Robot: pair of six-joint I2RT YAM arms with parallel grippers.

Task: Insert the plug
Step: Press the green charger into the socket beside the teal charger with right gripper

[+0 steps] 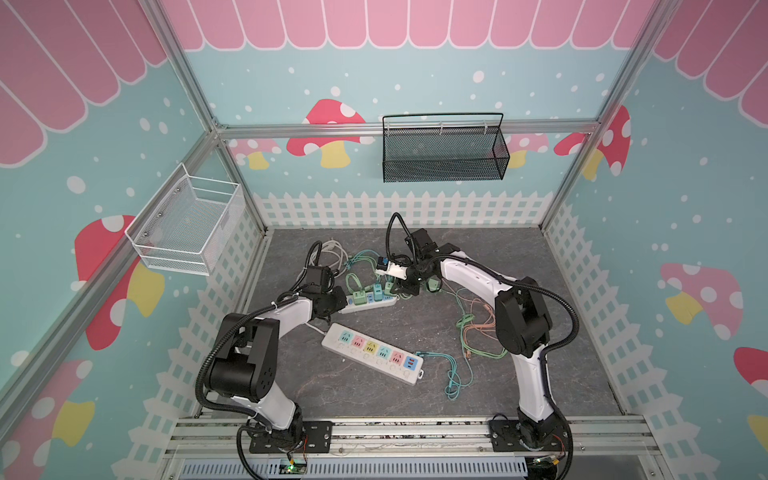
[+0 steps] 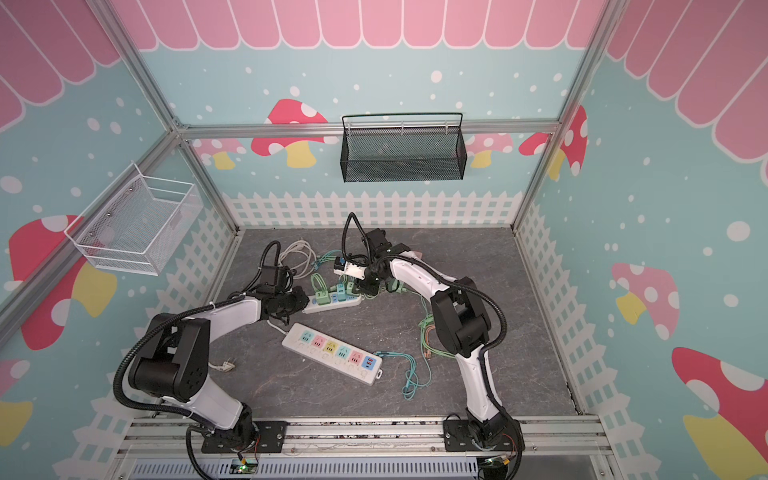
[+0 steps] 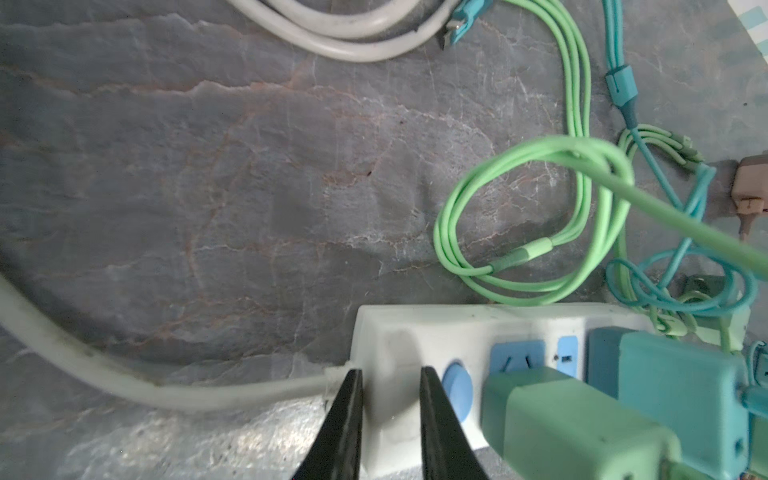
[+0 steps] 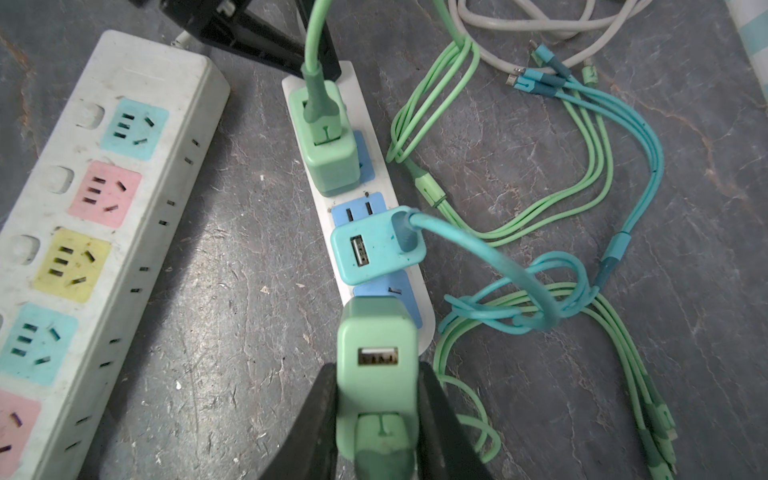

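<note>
A small white power strip lies on the grey floor with a green charger and a teal charger plugged into it. My right gripper is shut on a green USB plug, held upright over the strip's last blue socket; its prongs are hidden. My left gripper is shut across the strip's cord end, beside the round blue button. In both top views the two grippers meet at this strip.
A larger white power strip with coloured sockets lies nearer the front. Green, teal and orange cables sprawl right of the strips, and a white cord coils behind. A white block sits by the right wrist. Wire baskets hang on the walls.
</note>
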